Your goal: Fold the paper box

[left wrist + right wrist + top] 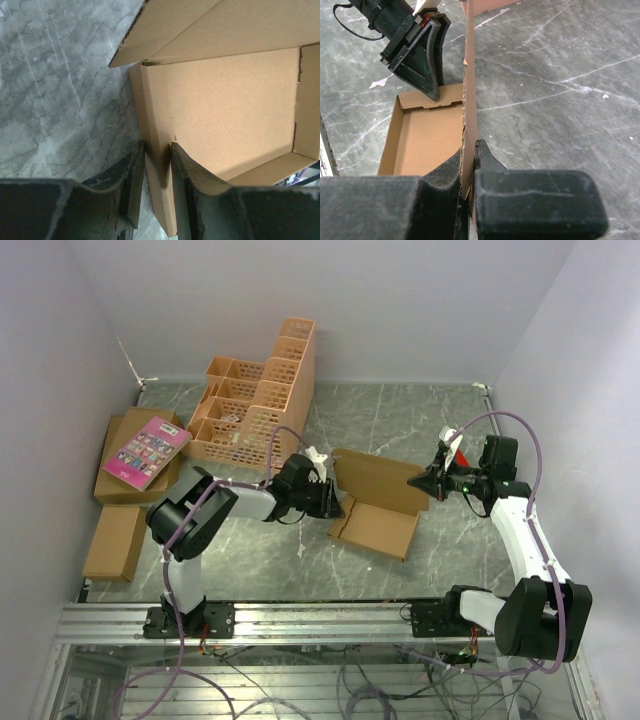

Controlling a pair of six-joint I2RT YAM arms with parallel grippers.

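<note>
Our left gripper is pinching the side wall of the paper box between its two dark fingers. The fingers are standing a little apart, one outside the wall and one inside the tray, and both are pressing on the cardboard. Just ahead of these fingertips, the box's shallow brown tray is lying open on the grey marbled table. The tall back flap is rising from the tray's far edge and leaning back away from it. Our right gripper, across the box from the left one, is clamping almost fully shut on the free end of that flap. The thin sheet is running upright between its fingertips and away from them. In the right wrist view we are seeing the tray lying to the left of the flap, with the left gripper at the tray's far end. Beyond the left gripper, away from our arm bases, an orange lattice crate is standing near the back wall, apart from the box. Off to the left gripper's left, well apart from the box, a pink book is lying on a flat brown carton. A second brown carton is lying nearer our bases.
</note>
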